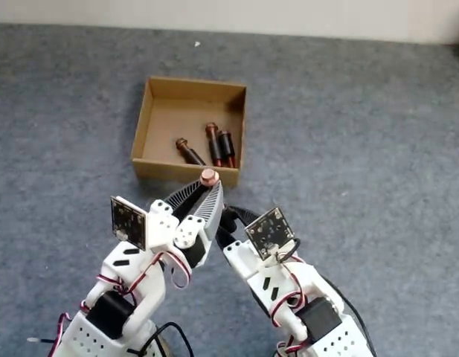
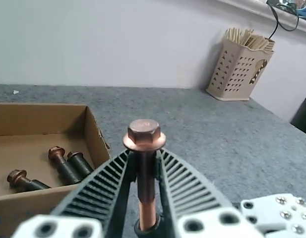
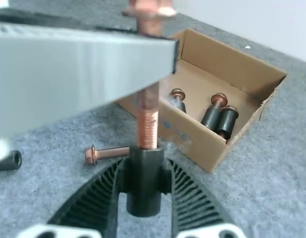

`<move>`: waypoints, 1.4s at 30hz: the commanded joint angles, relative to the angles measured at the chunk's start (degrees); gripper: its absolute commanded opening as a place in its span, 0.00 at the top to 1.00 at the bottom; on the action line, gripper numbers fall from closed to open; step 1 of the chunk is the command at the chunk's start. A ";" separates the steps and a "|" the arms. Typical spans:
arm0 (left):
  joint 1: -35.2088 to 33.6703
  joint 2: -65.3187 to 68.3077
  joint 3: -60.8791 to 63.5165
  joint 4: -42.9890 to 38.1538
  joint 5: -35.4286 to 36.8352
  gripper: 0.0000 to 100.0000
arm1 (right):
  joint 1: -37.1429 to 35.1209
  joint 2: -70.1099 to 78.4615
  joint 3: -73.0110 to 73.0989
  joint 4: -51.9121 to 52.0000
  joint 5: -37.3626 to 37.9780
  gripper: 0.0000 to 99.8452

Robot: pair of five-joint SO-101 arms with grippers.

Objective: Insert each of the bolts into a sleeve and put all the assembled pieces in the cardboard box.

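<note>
1. The left gripper (image 2: pixel 145 157) pinches a copper bolt (image 2: pixel 145 138) upright, head on top, just short of the near wall of the cardboard box (image 1: pixel 143 126).
2. Under it the right gripper (image 3: pixel 143 171) clamps a black sleeve (image 3: pixel 143 186). The threaded end meets the sleeve's mouth; how deep, I cannot tell.
3. Three assembled pieces (image 1: pixel 214 145) lie in the box, toward its right wall.
4. A loose bolt (image 3: pixel 105 154) and a loose sleeve (image 3: pixel 7 160) lie on the grey carpet (image 1: pixel 363 134), which stretches open to the right of the box.

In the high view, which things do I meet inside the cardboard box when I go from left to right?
Slanted assembled piece → middle assembled piece → assembled piece by the right wall.
</note>
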 commanded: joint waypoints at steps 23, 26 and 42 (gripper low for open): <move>4.88 0.40 -3.47 9.49 -0.97 0.99 | 4.18 -0.84 1.63 -4.35 0.26 1.00; 4.88 0.40 -3.47 9.58 -4.66 0.99 | 4.18 -0.84 3.21 -4.44 0.53 1.00; 9.80 0.31 0.48 9.67 -9.93 0.99 | 4.26 -0.84 3.65 -4.44 0.62 1.00</move>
